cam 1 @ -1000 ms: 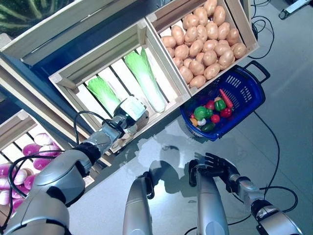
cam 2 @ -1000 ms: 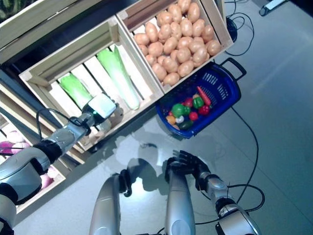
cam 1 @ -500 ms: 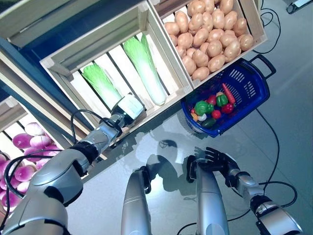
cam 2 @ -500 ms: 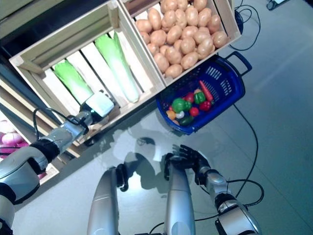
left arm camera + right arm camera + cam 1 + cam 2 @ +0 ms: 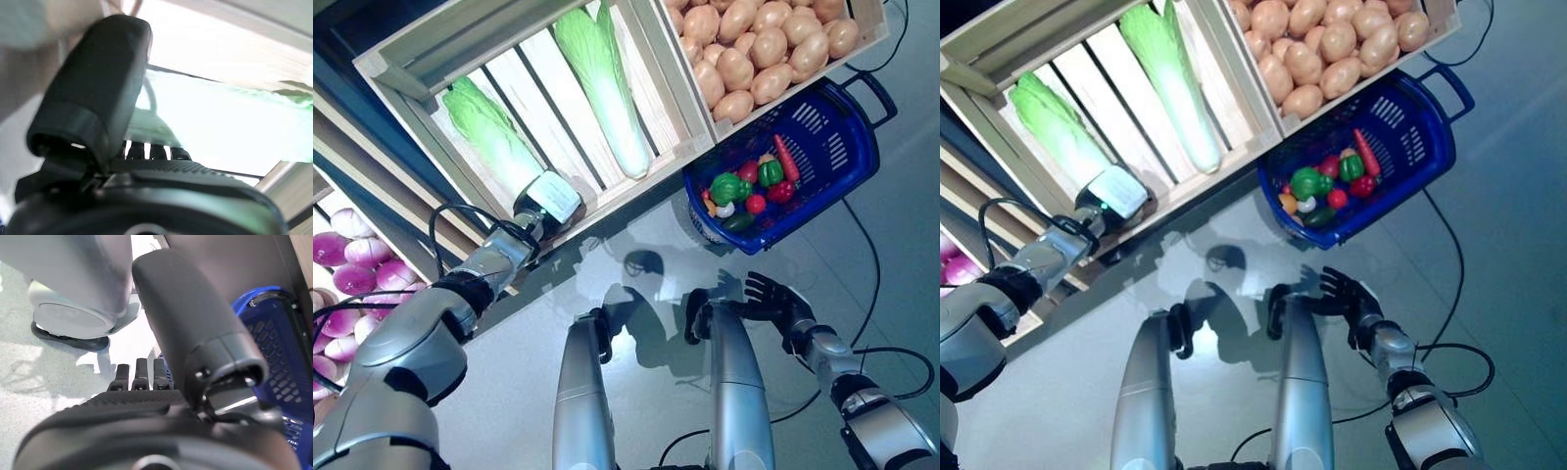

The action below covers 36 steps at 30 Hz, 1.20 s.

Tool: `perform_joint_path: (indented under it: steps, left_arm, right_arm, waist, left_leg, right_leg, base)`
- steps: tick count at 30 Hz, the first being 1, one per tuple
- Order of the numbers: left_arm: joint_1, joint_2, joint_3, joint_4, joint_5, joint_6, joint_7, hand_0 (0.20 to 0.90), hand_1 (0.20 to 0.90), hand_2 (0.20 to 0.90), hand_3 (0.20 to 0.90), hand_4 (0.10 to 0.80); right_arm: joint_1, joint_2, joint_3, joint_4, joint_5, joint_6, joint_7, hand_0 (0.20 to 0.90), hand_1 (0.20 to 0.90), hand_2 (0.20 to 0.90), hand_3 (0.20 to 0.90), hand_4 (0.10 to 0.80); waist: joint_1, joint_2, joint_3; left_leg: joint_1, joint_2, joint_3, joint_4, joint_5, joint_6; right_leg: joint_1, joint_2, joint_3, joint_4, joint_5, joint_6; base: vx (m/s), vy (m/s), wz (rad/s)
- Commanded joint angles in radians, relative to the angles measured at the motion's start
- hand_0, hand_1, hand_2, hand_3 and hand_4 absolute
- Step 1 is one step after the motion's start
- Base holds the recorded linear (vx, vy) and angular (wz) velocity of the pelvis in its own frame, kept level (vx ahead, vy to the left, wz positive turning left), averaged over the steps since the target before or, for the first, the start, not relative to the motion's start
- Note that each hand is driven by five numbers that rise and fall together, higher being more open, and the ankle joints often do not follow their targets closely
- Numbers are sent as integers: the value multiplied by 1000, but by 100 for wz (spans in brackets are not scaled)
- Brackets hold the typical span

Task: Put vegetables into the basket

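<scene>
Two long green-and-white cabbages lie in a slatted wooden crate (image 5: 382,70): the left cabbage (image 5: 489,132) and the right cabbage (image 5: 607,88). My left hand (image 5: 542,202) reaches into the crate at the left cabbage's lower end; in the left wrist view its thumb (image 5: 98,83) and fingers (image 5: 149,150) point straight at the pale green cabbage (image 5: 234,122). The blue basket (image 5: 832,137) stands on the floor to the right and holds several small vegetables. My right hand (image 5: 771,299) hangs low below the basket, fingers spread and holding nothing.
A crate of potatoes (image 5: 764,49) sits above the basket, right of the cabbage crate. Purple onions (image 5: 352,264) fill a lower crate at the far left. The basket's black handle (image 5: 873,93) sticks out on its right side.
The camera has shifted, moving the whole scene up. My left hand has edged closer to the left cabbage's lower end. The right hand stays spread.
</scene>
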Motion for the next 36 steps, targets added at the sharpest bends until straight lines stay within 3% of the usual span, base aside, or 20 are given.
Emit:
perform_joint_path:
  steps: [1, 14, 16, 17, 29, 36]
  left_arm:
    - [-108, 85, 55, 54, 16, 58, 34, 900, 900, 900, 900, 800]
    - [-158, 109, 51, 126, 38, 58, 116, 900, 900, 900, 900, 800]
    - [-158, 108, 55, 143, 9, 57, 115, 467, 467, 467, 467, 511]
    - [-159, 109, 54, 148, 2, 55, 119, 300, 300, 300, 300, 400]
    - [-143, 99, 49, 164, -85, -15, 155, 300, 300, 300, 300, 400]
    - [-91, 93, 59, 164, -111, -37, 194, 300, 300, 300, 300, 400]
  right_arm:
    - [14, -74, -69, -38, 98, -81, -18, 900, 900, 900, 900, 800]
    - [8, -134, -119, -85, 161, -81, -26, 900, 900, 900, 900, 800]
    - [8, -135, -122, -97, 176, -82, -20, 900, 900, 900, 900, 800]
    - [7, -136, -124, -99, 179, -83, -16, 900, 900, 900, 900, 800]
    - [-52, -140, -105, -145, 204, -87, -29, 900, 900, 900, 900, 800]
    - [-53, -130, -87, -169, 182, -83, -24, 900, 900, 900, 900, 800]
  waist:
    - [-7, 17, -18]
    - [-13, 5, -5]
    - [-16, 3, -9]
    - [-16, 3, -9]
    - [-12, 13, -19]
    - [-18, 12, -40]
  left_leg:
    - [-16, 10, 17, -90, 47, 13]
    - [-210, 10, 9, 47, 44, 32]
    - [-230, 14, 11, 62, 46, 32]
    - [-238, 16, 12, 71, 45, 33]
    - [-235, 33, 18, 123, 22, 32]
    - [-116, 47, 27, 79, 15, 19]
  right_leg:
    - [53, -43, 27, 34, -38, 23]
    - [-128, -45, 31, 173, -54, 6]
    - [-147, -43, 31, 197, -62, 3]
    - [-154, -44, 30, 205, -65, 2]
    - [-159, -54, 27, 279, -113, 5]
    - [-48, -51, 20, 224, -108, 13]
  base:
    - [-51, 10, 4]
    - [-33, 23, -3]
    - [-6, 4, -5]
    - [0, 0, 0]
    - [7, 1, 1]
    - [80, 19, -11]
